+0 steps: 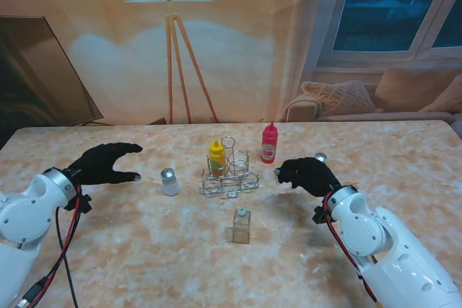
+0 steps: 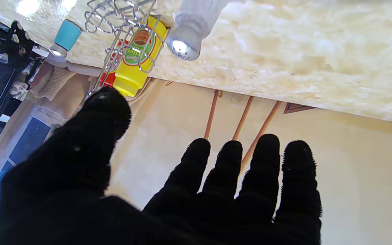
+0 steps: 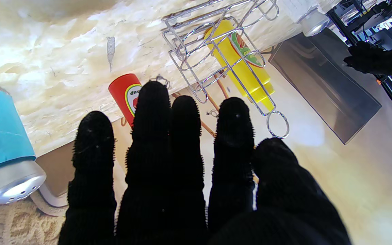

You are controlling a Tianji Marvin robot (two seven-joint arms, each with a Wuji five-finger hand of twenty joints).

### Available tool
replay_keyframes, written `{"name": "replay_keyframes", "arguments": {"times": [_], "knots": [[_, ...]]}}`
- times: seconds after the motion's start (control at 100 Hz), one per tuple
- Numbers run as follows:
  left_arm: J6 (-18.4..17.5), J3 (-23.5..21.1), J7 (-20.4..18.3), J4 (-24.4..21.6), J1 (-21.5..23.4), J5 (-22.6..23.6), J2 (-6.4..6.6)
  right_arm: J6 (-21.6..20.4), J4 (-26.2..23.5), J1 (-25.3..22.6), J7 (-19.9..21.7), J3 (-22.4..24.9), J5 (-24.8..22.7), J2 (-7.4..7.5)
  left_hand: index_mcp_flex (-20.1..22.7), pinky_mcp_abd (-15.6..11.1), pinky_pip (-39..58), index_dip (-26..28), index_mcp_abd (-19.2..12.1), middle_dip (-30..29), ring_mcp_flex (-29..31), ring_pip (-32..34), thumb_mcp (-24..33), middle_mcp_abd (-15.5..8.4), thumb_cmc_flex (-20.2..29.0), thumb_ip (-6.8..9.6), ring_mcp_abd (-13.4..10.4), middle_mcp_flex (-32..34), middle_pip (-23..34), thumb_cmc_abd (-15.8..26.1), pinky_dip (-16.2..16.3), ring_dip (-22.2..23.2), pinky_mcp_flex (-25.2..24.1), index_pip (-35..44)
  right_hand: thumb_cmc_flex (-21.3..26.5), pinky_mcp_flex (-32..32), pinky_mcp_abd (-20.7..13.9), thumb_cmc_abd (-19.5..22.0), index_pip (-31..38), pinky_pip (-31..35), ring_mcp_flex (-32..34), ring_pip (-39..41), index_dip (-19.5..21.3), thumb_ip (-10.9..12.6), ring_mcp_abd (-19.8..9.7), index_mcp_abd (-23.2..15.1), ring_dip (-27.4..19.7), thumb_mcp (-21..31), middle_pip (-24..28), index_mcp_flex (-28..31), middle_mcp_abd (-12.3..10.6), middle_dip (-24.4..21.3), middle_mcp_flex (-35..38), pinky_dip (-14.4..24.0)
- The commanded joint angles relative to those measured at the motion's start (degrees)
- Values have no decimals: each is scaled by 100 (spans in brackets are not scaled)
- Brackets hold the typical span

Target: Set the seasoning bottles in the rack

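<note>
The wire rack (image 1: 229, 177) (image 2: 121, 20) (image 3: 196, 51) stands mid-table with a yellow bottle (image 1: 216, 156) (image 2: 136, 58) (image 3: 243, 64) in its left compartment. A red bottle (image 1: 268, 143) (image 3: 126, 93) stands just beyond the rack on the right. A white shaker (image 1: 170, 182) (image 2: 196, 30) is left of the rack, a clear glass shaker (image 1: 241, 226) nearer to me. A blue shaker (image 1: 320, 157) (image 3: 2, 136) peeks out behind my right hand (image 1: 307, 174) (image 3: 189, 187), which is partly shut and empty. My left hand (image 1: 108, 164) (image 2: 148, 197) is open, short of the white shaker.
The marble table (image 1: 144, 250) runs wide on both sides. A floor lamp (image 1: 170, 48) and a sofa (image 1: 375, 99) stand beyond its far edge. Red and black cables (image 1: 61, 250) hang along my left arm.
</note>
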Motion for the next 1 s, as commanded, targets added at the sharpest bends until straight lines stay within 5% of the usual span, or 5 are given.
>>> {"name": "replay_keyframes", "arguments": {"times": [0.0,0.24,0.5,0.99], "knots": [[-104,-47,3,105,186,50,-12,10,10,-28,75,-29,-13,-22,-259,18,-170,-92,144,-114,-245,-161,21,134,-214,157,73,-209,-155,15,-165,-228,-127,-133,17,-25,42,-31,85,101,92,110,-16,-144,-64,-50,148,7,101,48,-50,199,210,2],[-423,-142,208,235,455,250,-17,54,79,49,108,-93,9,-23,-677,-290,-733,-340,208,-402,-791,-526,314,-12,-616,89,-74,-699,-421,-95,-714,-818,-342,-295,17,-23,45,-24,85,100,87,111,-16,-143,-62,-38,148,6,104,51,-40,200,210,2],[-550,64,924,695,459,588,-104,41,90,53,85,-89,-47,-19,-1063,-499,-923,-489,211,-541,-1139,-612,738,-143,-1010,15,-224,-1112,-452,-283,-1186,-1067,-567,-397,22,-28,46,-32,86,99,88,117,-15,-143,-63,-45,149,9,108,46,-49,200,217,-1],[-317,662,1244,1176,224,347,-187,48,142,93,86,-130,-42,-21,-1412,-538,-1082,-538,287,-552,-1359,-663,1163,-4,-1347,-80,-155,-1421,-471,-475,-1376,-1123,-718,-476,22,-17,48,-45,97,102,100,124,-18,-147,-64,-52,149,18,112,49,-48,201,214,1]]}}
